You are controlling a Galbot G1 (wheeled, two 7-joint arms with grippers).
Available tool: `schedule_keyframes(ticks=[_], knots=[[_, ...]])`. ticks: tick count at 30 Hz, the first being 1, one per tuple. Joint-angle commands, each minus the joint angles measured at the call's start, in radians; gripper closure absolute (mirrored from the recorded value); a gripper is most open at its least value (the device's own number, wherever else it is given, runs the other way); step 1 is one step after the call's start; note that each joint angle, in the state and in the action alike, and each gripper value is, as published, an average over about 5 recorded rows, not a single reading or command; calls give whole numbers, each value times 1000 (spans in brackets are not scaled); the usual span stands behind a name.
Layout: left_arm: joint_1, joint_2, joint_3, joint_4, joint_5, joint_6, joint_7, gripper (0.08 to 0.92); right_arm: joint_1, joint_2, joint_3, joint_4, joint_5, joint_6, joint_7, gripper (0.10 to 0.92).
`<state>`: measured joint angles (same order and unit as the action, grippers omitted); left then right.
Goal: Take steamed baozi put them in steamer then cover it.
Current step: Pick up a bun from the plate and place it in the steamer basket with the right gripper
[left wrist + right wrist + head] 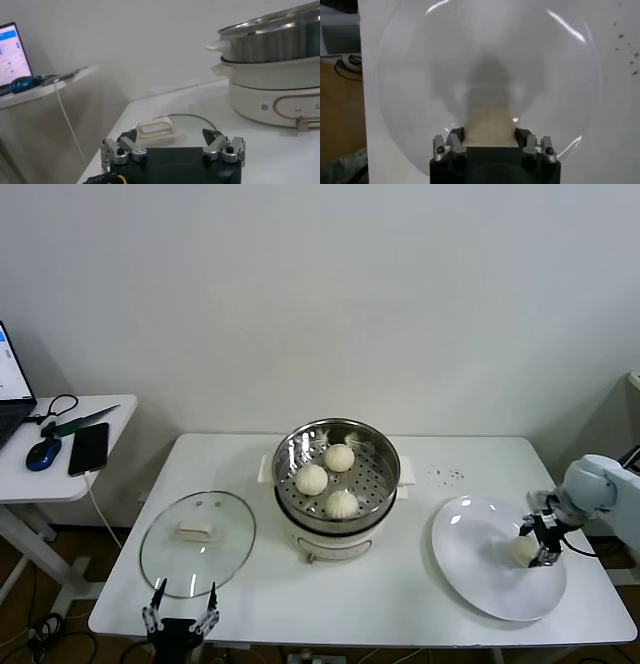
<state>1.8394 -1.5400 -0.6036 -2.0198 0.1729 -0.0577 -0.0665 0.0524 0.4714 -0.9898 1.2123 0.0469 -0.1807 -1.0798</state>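
**Last bun gripped on plate, three already in steamer**

Right gripper (541, 542) is closed on the fourth cream-white round baozi (489, 127), low on the flat white round plate (480, 579) at the table's 4 o'clock, near the front-right edge.

Three cream-white domed buns (326, 478) sit on the perforated tray of the shiny round steel steamer (336, 484), table centre; side handles run left-right.

Round clear glass lid (197, 542) lies flat at 8 o'clock, its cream bar handle's long axis left-right. Left gripper (180, 617) is parked at the front edge just in front of the lid, fingers spread.

Bare tabletop between steamer and plate. No readable writing.
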Motion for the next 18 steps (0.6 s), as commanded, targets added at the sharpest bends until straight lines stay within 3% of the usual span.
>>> schedule_keyframes(ticks=[1, 9, 18], knots=[[4, -1, 13, -7, 1, -3, 3, 177, 403, 70, -290, 18, 261, -56, 5, 355], [15, -4, 32, -16, 3, -17, 12, 177, 800, 292, -597, 14, 546, -98, 23, 355], [33, -3, 62, -23, 25, -39, 17, 177, 902, 525, -698, 11, 813, -161, 73, 355]])
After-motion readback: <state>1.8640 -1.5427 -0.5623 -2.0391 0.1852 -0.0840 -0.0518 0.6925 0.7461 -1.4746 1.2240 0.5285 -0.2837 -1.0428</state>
